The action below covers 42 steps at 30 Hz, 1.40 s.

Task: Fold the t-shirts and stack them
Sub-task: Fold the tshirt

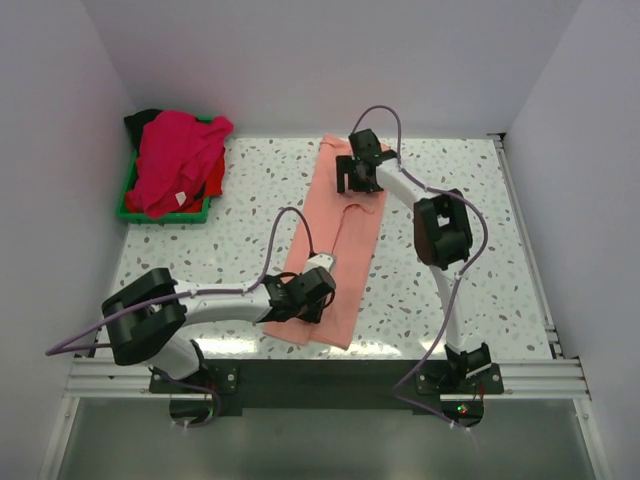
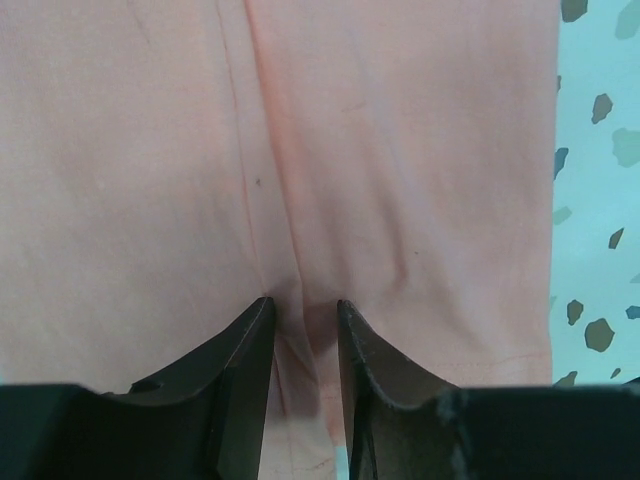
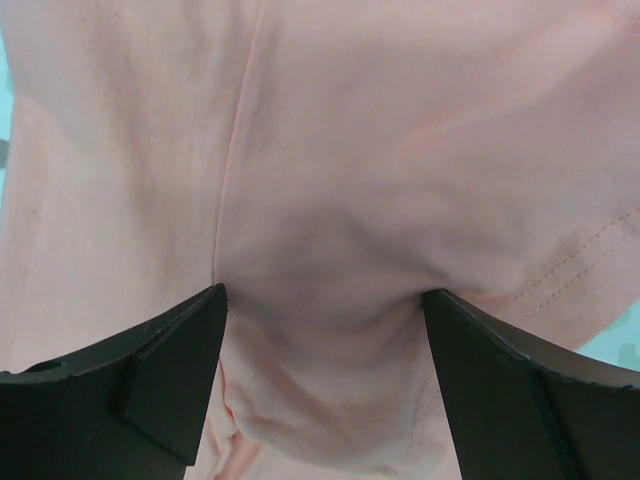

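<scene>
A salmon-pink t-shirt [image 1: 345, 230] lies on the table as a long narrow strip that runs from far to near. My left gripper [image 1: 318, 290] is at its near end. In the left wrist view the jaws [image 2: 305, 305] stand close together but part open over a ridge of the salmon cloth [image 2: 400, 150]. My right gripper [image 1: 355, 172] is at the shirt's far end. In the right wrist view its jaws [image 3: 322, 292] stand wide apart and press down on the cloth [image 3: 400, 120], which bulges between them.
A green tray [image 1: 125, 205] at the far left holds a heap of shirts: magenta-pink [image 1: 175, 160] on top, red [image 1: 215, 178] at its right, black [image 1: 143, 120] behind. The speckled tabletop [image 2: 600, 200] shows beside the shirt. White walls close in three sides.
</scene>
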Each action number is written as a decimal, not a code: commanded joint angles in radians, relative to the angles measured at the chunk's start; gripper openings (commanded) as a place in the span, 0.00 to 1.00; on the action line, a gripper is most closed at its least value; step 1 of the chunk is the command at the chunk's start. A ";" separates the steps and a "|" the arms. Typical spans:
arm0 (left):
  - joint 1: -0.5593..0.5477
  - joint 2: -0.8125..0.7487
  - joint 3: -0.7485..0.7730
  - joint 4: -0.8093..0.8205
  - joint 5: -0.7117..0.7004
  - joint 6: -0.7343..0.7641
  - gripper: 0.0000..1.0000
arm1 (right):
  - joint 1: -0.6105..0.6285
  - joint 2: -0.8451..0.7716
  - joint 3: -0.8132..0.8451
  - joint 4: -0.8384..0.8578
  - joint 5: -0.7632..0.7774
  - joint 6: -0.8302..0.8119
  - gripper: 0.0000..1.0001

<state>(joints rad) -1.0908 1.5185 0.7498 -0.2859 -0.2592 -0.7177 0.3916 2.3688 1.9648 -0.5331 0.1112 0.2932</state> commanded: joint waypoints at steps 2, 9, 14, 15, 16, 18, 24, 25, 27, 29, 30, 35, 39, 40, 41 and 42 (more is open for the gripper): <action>-0.008 0.042 0.023 0.031 0.047 -0.014 0.38 | -0.008 0.090 0.130 -0.008 -0.018 -0.051 0.83; 0.005 0.104 0.088 0.129 0.127 -0.025 0.42 | -0.008 0.171 0.285 0.051 -0.056 -0.117 0.87; 0.006 0.111 0.129 0.139 0.143 -0.029 0.44 | -0.007 0.213 0.368 0.058 -0.081 -0.137 0.88; 0.008 0.100 0.134 0.136 0.141 -0.029 0.46 | -0.007 0.201 0.368 0.062 -0.082 -0.138 0.88; 0.012 0.088 0.135 0.134 0.138 -0.028 0.46 | -0.005 0.190 0.365 0.064 -0.079 -0.138 0.88; 0.025 0.042 0.138 0.123 0.135 -0.022 0.48 | -0.007 0.144 0.355 0.065 -0.062 -0.140 0.90; 0.063 -0.090 0.135 0.099 0.117 0.000 0.52 | -0.007 0.000 0.315 0.015 -0.013 -0.132 0.96; 0.069 -0.121 0.131 0.099 0.117 0.000 0.52 | -0.005 -0.055 0.304 0.004 0.002 -0.126 0.96; 0.095 -0.155 0.109 0.099 0.117 -0.008 0.52 | -0.007 -0.120 0.241 -0.048 0.022 -0.082 0.97; 0.124 -0.217 0.070 0.100 0.106 -0.026 0.52 | -0.005 -0.253 0.089 -0.061 0.030 -0.010 0.96; 0.137 -0.242 0.051 0.103 0.101 -0.035 0.52 | -0.004 -0.307 0.015 -0.042 0.024 0.016 0.96; 0.213 -0.406 -0.072 0.111 0.075 -0.089 0.52 | 0.048 -0.696 -0.555 0.091 -0.025 0.193 0.90; 0.221 -0.461 -0.131 0.093 0.045 -0.114 0.51 | 0.186 -0.899 -0.869 0.156 -0.005 0.276 0.76; 0.223 -0.471 -0.145 0.091 0.044 -0.123 0.50 | 0.202 -0.925 -0.920 0.160 -0.011 0.291 0.72; 0.223 -0.475 -0.174 0.096 0.044 -0.141 0.49 | 0.214 -0.954 -1.016 0.163 -0.022 0.331 0.67; 0.223 -0.478 -0.191 0.103 0.049 -0.150 0.48 | 0.240 -1.009 -1.065 0.180 -0.050 0.348 0.62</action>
<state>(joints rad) -0.8726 1.0607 0.6090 -0.1955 -0.1875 -0.8154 0.5934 1.4124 1.0397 -0.3950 0.0933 0.5209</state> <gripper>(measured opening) 0.488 0.658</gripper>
